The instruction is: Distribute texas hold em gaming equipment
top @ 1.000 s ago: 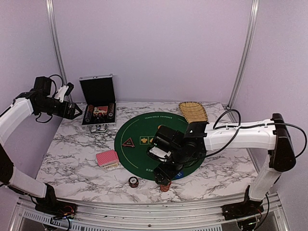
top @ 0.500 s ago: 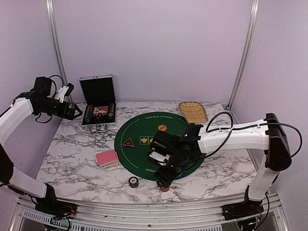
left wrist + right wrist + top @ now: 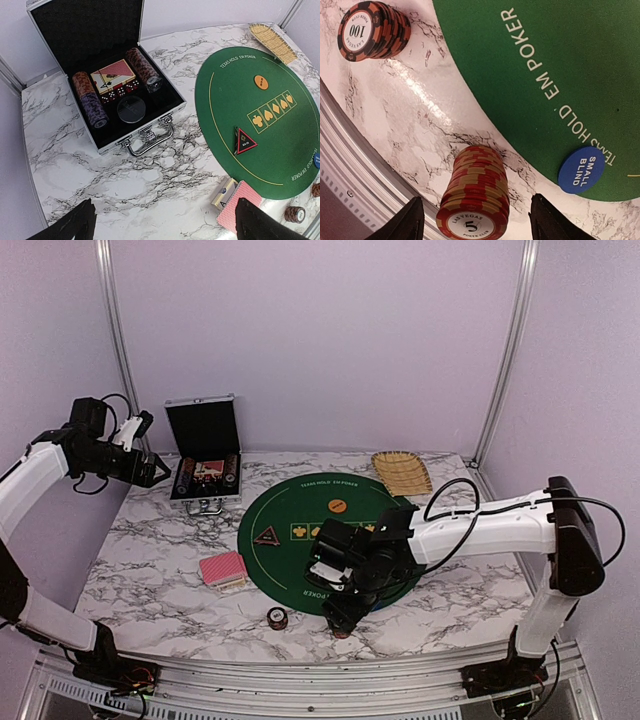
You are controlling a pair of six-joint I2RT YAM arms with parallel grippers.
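A red-and-tan poker chip stack [image 3: 475, 195] marked 5 stands on the marble just off the green mat [image 3: 530, 45]. My right gripper [image 3: 479, 220] is open astride it, a finger on each side with gaps. A second stack [image 3: 370, 30] marked 100 stands to its left [image 3: 277, 618]. The blue small-blind disc [image 3: 581, 169] lies at the mat's edge. An orange disc [image 3: 338, 505] and the black triangular marker [image 3: 266, 537] lie on the mat. Red-backed cards [image 3: 222, 568] rest left of it. My left gripper [image 3: 150, 470] hangs open high beside the case.
The open silver case [image 3: 165, 112] at the back left holds chip rows [image 3: 90, 97], a card deck and dice. A tan woven tray [image 3: 402, 472] sits at the back right. A metal rail [image 3: 350, 175] runs along the table's near edge, close to the chip stacks.
My right gripper has drawn toward the near edge and settled around the red chip stack, its fingers narrowing. The orange disc has come into sight. The left arm is still.
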